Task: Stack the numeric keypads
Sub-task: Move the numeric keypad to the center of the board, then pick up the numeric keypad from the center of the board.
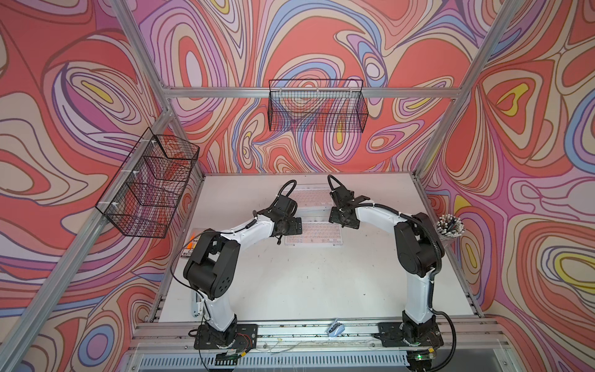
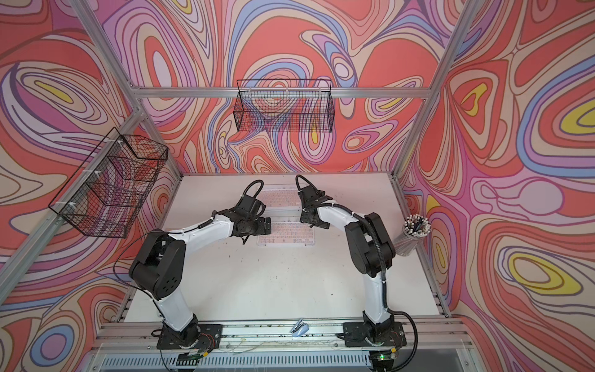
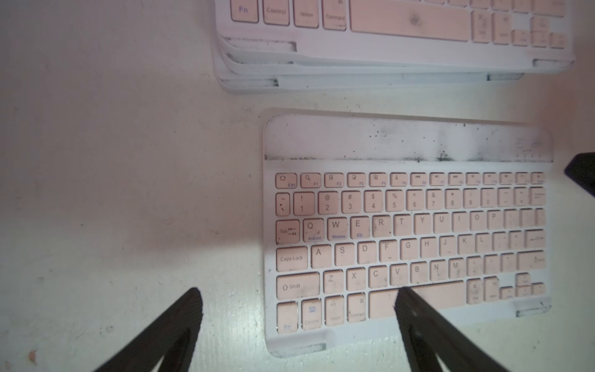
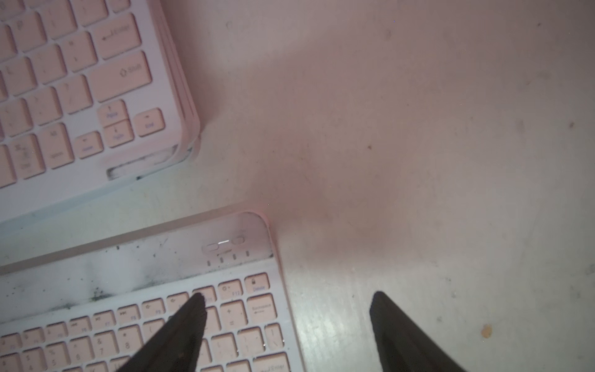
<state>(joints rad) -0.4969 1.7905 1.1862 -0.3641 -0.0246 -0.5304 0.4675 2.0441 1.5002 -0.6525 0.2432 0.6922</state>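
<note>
Two claws: left gripper (image 3: 298,291) and right gripper (image 4: 288,296), both with fingers spread apart, neither clamped on anything.
Left gripper position: over one short end of the loose pink keypad (image 1: 314,235). In its wrist view one finger (image 3: 180,322) hangs over bare table just off the Shift-and-Fn end, and the other is over the space bar.
Right gripper position: over the opposite short end. One finger (image 4: 183,325) is over the function-key row near the Delete corner, and the other is over bare table just past that end.
Contact: cannot tell whether any fingertip touches the keys.
Loose pink keypad: flat on the table (image 1: 322,283), keys up, mid-table, long side running across. There are dark smudges on the blank strip above its key rows.
Stack (image 1: 310,198): just behind the loose keypad, toward the back wall. A narrow strip of table lies between them, so they are not touching.
Top keypad (image 3: 409,19): pink, keys up. Several frame edges show beneath it, slightly staggered. Their count and colours cannot be told.
Table surface: white, scuffed and speckled.
Pen cup (image 1: 449,225): at the table's right edge beside the right arm, well apart from the keypads.
Packet (image 1: 190,249): at the left edge, partly hidden under the left arm.
Wire baskets: back-wall basket (image 1: 317,106) and left-wall basket (image 1: 151,186).
</note>
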